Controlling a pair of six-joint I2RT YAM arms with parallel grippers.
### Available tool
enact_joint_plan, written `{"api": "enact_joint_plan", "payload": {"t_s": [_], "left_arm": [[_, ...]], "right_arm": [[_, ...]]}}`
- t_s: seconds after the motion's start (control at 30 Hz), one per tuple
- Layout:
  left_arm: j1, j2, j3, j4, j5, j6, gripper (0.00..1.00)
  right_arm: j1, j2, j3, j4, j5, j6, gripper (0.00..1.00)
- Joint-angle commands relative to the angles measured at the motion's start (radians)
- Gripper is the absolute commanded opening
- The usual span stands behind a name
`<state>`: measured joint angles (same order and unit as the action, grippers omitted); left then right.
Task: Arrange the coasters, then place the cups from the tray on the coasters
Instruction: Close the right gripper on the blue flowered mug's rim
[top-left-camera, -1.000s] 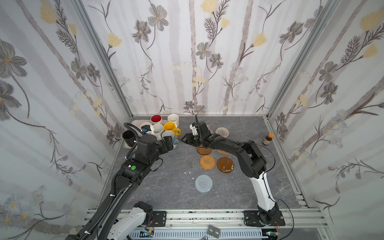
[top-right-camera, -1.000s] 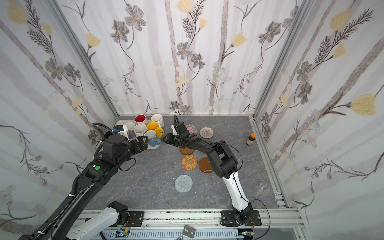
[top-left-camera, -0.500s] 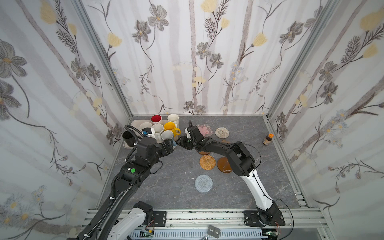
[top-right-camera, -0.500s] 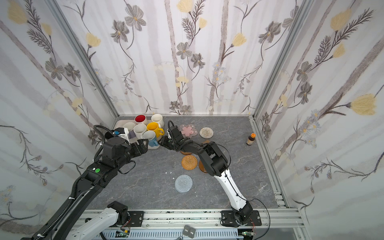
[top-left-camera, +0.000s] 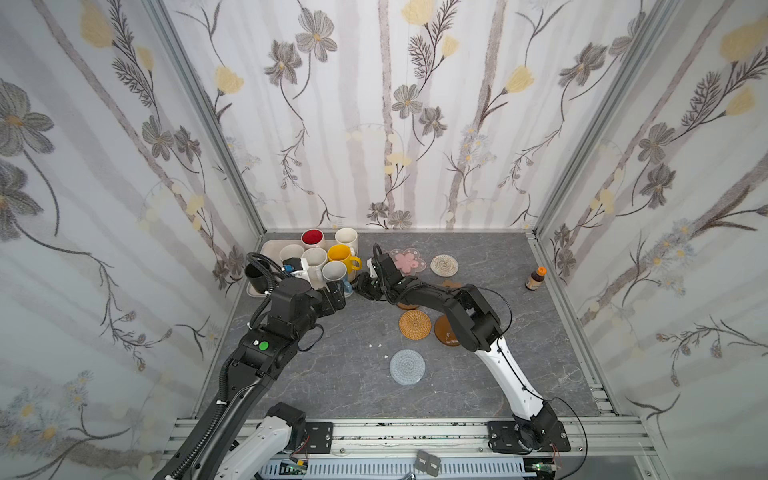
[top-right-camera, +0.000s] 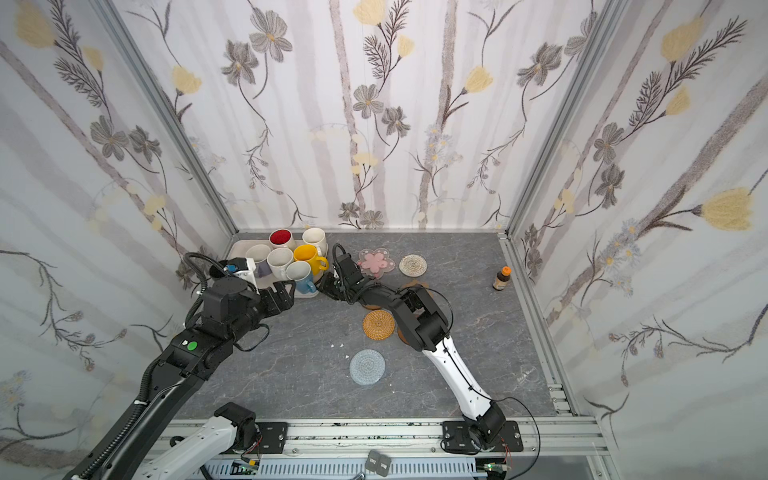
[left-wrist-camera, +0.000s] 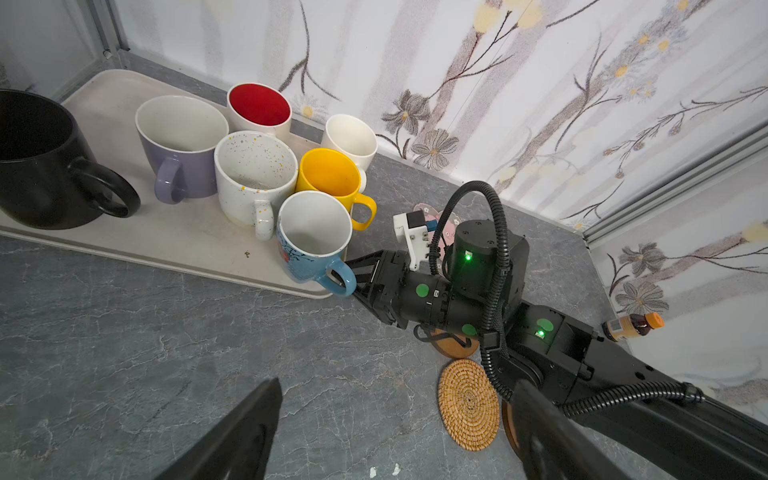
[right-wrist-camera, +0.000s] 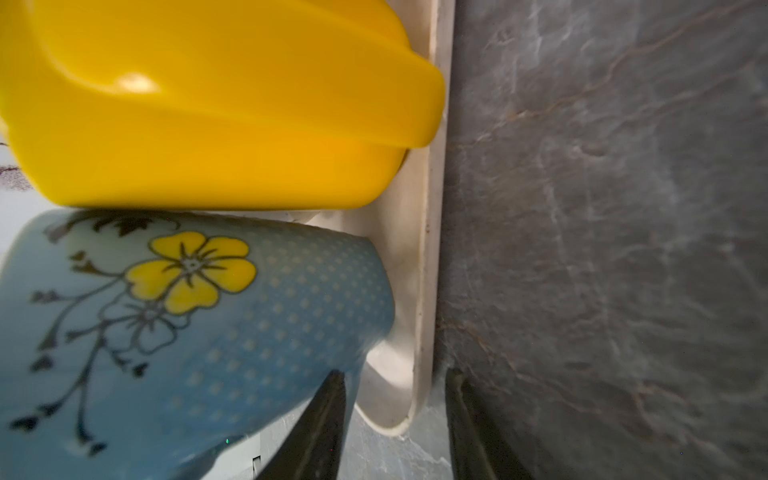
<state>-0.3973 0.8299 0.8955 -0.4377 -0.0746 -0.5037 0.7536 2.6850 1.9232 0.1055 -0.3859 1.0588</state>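
Light blue dotted floral mug (right-wrist-camera: 232, 332), yellow mug (right-wrist-camera: 208, 124), cream tray (right-wrist-camera: 417, 266)

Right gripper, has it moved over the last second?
Yes. The right gripper has moved left in both top views, off the pink blossom coaster, which it hid before, to the corner of the tray beside the light blue mug.

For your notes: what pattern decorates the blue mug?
Blue mug: white dots, yellow flower, dark stems; clearest in right wrist view.

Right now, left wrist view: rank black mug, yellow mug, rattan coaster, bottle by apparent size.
1. black mug, closest to the camera, so inflated
2. yellow mug and rattan coaster look about alike; not ranking them
3. bottle
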Motion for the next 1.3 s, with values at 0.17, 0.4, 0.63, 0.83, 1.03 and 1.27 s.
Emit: {"api": "enact_joint_plan", "payload": {"t_s": [0.17, 0.4, 0.63, 0.83, 1.03, 1.27], "left_arm": [[0.002, -0.034, 0.005, -0.005, -0.01, 0.001, 0.89], [0.001, -0.049, -0.012, -0.015, -0.012, 0.002, 0.9], [0.003, -0.045, -0.008, -0.016, -0.011, 0.013, 0.9], [0.005, -0.049, -0.004, -0.024, -0.017, 0.017, 0.9], [0.008, -0.046, -0.001, -0.028, -0.024, 0.024, 0.9], [0.011, -0.045, 0.004, -0.039, -0.04, 0.024, 0.9]], "right_arm": [[0.019, 0.039, 0.055, 0.06, -0.011, 0.081, 0.4], [0.022, 0.042, 0.054, 0.065, 0.0, 0.099, 0.34], [0.024, 0.044, 0.053, 0.071, 0.005, 0.113, 0.25], [0.029, 0.038, 0.045, 0.072, 0.007, 0.112, 0.14], [0.029, 0.008, -0.022, 0.116, 0.011, 0.114, 0.05], [0.029, -0.045, -0.126, 0.18, 0.005, 0.112, 0.02]]}}
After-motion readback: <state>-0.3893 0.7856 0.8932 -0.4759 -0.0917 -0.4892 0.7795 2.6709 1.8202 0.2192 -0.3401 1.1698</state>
